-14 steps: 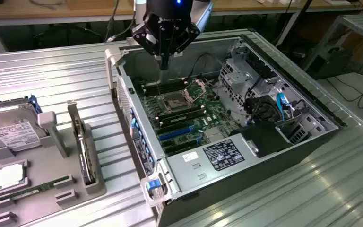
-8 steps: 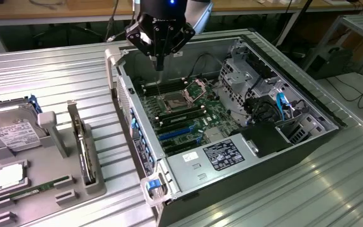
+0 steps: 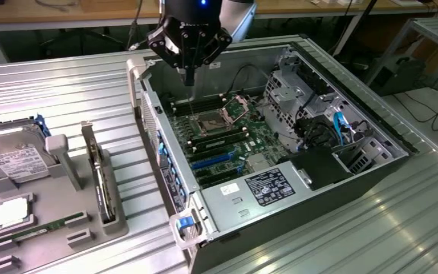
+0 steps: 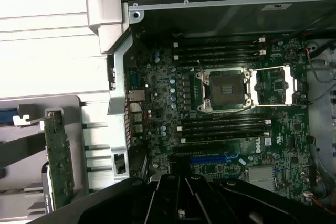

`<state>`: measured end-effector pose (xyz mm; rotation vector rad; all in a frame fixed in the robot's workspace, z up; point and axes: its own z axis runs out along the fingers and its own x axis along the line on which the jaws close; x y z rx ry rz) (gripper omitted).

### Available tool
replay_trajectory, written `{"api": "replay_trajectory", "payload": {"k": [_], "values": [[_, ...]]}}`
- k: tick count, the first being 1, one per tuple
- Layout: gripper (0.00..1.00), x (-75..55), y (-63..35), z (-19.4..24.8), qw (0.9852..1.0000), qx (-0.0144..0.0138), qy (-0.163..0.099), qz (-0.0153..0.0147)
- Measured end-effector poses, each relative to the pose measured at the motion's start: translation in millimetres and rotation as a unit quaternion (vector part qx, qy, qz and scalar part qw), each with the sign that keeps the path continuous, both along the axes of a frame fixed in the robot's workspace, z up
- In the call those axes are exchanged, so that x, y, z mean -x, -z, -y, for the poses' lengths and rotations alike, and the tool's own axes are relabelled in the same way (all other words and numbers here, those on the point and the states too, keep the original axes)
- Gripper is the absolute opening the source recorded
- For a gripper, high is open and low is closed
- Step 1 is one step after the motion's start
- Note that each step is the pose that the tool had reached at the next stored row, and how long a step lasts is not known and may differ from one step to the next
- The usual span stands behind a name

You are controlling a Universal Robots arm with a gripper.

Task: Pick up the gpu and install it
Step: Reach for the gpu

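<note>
Locate the gpu (image 3: 101, 180) in the lower left of the exterior view. It stands on its long edge in a slot of the grey holder (image 3: 67, 214), which rests on the ribbed tabletop (image 3: 52, 91) outside the computer case (image 3: 371, 134). Its long axis runs from the upper part of the frame toward the lower part, roughly parallel to the case wall nearest it. Do not confuse it with the hard drive (image 3: 17, 162) or the RAM stick (image 3: 40, 231), which sit further toward the exterior view's left on the same holder. Observe the tool (image 3: 189, 77) at the upper centre of the exterior view: its fingers are closed together, grip nothing, and point down over the motherboard (image 3: 227, 145) inside the case. The gpu lies toward the lower left of the tool, well apart from it, with the case wall between them
</note>
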<state>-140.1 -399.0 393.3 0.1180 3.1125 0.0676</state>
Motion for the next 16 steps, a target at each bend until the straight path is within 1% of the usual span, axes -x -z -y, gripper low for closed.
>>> {"api": "replay_trajectory", "payload": {"k": [16], "values": [[0.11, 15.0, 0.1, 0.0, 1.0, -0.0001, 0.0, 0.0]]}}
